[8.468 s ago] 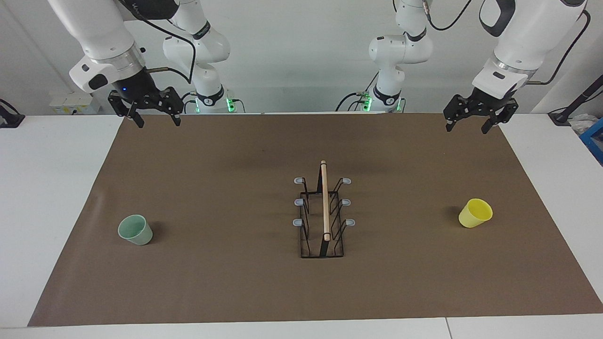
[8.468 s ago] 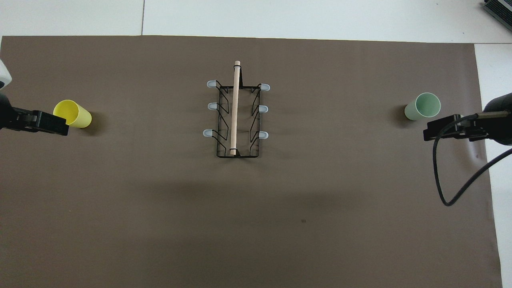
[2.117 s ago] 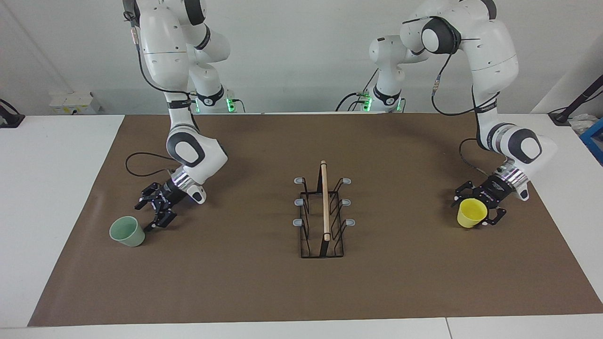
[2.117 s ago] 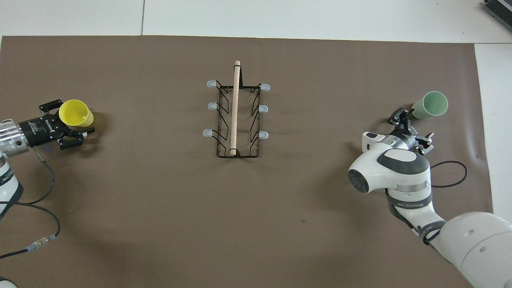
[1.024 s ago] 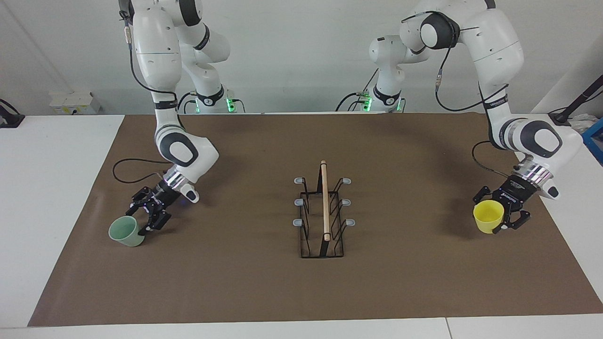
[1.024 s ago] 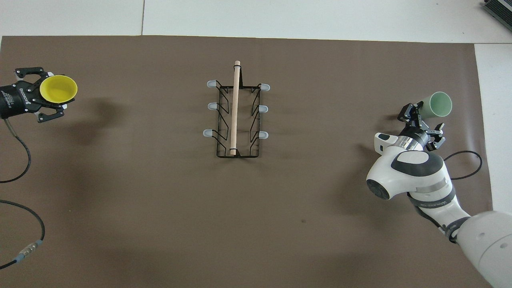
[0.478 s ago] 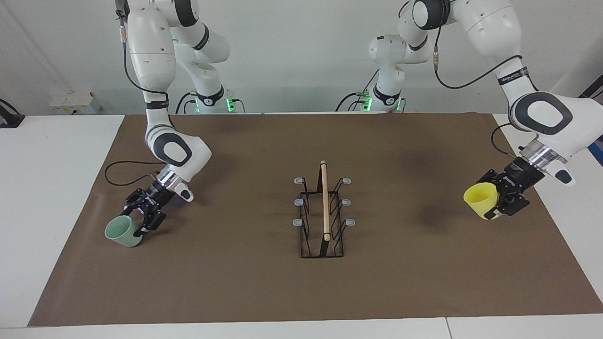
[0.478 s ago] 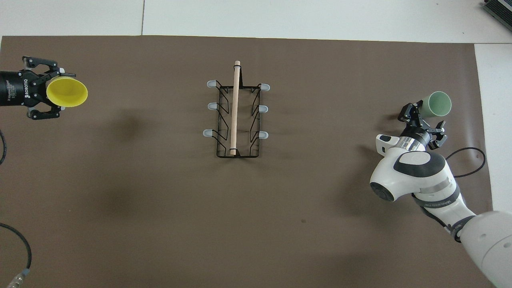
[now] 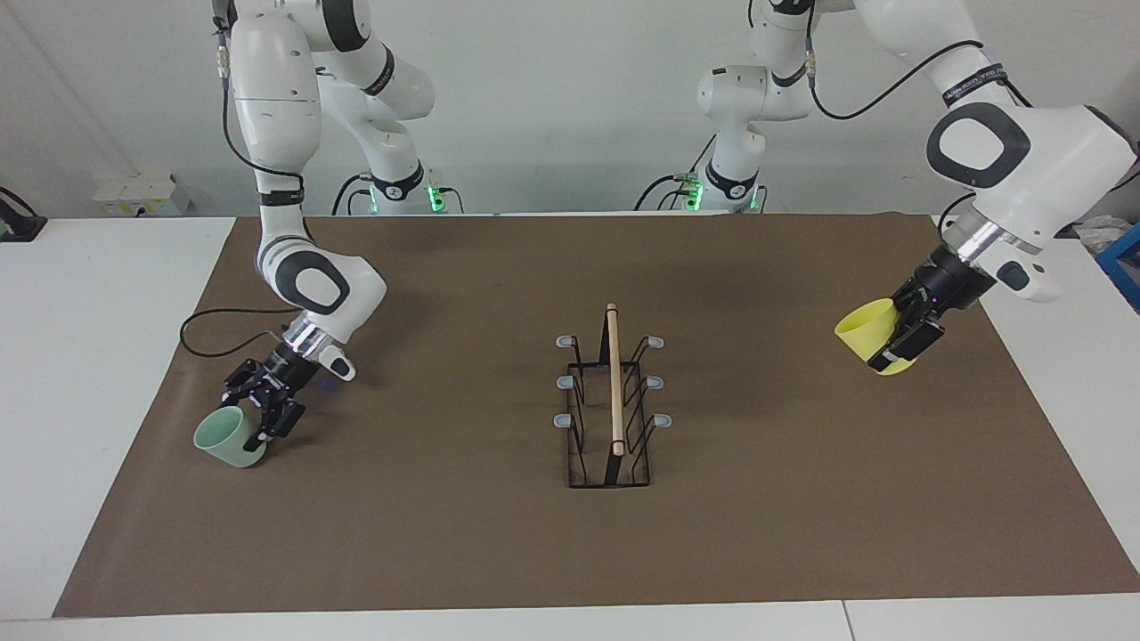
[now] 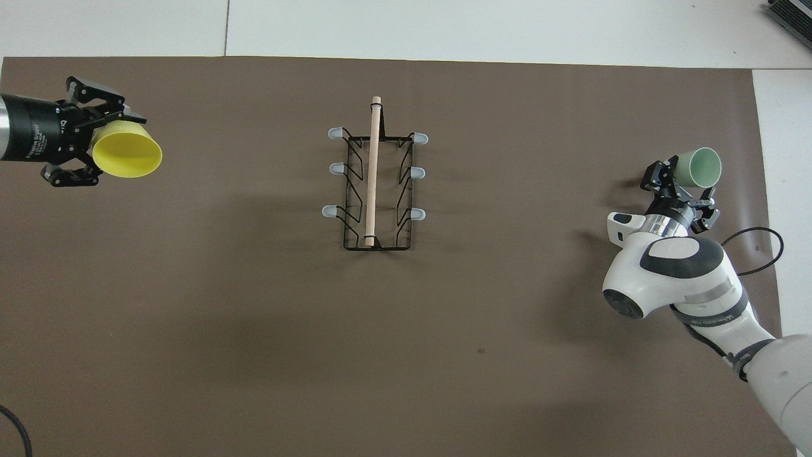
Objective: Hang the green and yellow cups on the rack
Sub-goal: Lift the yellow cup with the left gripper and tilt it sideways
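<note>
Left gripper (image 9: 901, 345): closing tight on the yellow cup (image 9: 866, 335), holding it tipped on its side in the air over the brown mat (image 9: 463, 552) at the left arm's end of the table, the cup's mouth turning toward the rack.
Left gripper writing: white lettering is showing on the black body in the overhead view (image 10: 35, 136); it is too small to read with certainty.
Right gripper (image 9: 251, 411): standing spread wide, low at the mat, its fingers (image 9: 267, 427) reaching around the green cup (image 9: 224, 439); one finger is lying against the cup's wall, and whether both are touching cannot be told.
Green cup: resting on the mat at the right arm's end of the table, leaning with its mouth facing away from the rack.
Rack (image 9: 611, 405): standing in the middle of the mat, well apart from both cups, its wooden top bar (image 9: 614, 378) running from near the robots to far from them.
Count: two cups, one rack, six grey-tipped prongs (image 9: 565, 382), three on each side, all bare.
Arms: the left arm (image 9: 1024, 169) is bending down from high over the table's edge; the right arm (image 9: 307, 285) is reaching low, its black cable (image 9: 214, 325) looping over the mat.
Surroundings: white table (image 9: 98, 356) bordering the mat; green lights (image 9: 436, 198) are glowing at the arm bases.
Path between cups and rack: open mat.
</note>
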Robot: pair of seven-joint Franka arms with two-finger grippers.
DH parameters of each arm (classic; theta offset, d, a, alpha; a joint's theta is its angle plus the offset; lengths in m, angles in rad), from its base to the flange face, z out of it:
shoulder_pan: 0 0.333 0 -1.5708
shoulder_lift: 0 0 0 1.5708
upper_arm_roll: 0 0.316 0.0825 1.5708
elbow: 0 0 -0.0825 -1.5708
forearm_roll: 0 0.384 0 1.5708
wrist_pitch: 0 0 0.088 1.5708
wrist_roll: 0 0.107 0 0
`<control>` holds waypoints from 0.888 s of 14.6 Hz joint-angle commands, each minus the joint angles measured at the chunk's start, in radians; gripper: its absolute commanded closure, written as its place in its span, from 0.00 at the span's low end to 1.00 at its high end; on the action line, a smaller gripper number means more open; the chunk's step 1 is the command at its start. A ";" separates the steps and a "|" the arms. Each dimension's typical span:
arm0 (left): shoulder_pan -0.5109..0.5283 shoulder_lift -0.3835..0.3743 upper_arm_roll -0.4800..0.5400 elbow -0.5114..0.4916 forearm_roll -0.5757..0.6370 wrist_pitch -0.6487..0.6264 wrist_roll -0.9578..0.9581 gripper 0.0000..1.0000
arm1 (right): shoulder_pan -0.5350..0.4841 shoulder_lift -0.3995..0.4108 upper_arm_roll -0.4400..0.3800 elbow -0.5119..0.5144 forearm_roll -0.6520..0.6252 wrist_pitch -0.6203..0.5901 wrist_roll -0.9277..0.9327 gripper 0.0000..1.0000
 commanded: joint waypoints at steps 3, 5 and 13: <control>0.063 -0.106 -0.193 -0.086 0.183 0.085 -0.018 1.00 | -0.020 0.016 0.006 0.027 -0.050 0.037 0.025 0.00; 0.067 -0.124 -0.247 -0.129 0.243 0.179 -0.035 1.00 | -0.019 0.019 0.006 0.039 -0.050 0.048 0.023 0.00; 0.067 -0.167 -0.407 -0.401 0.321 0.781 -0.020 1.00 | -0.020 0.025 0.004 0.049 -0.061 0.052 0.022 0.00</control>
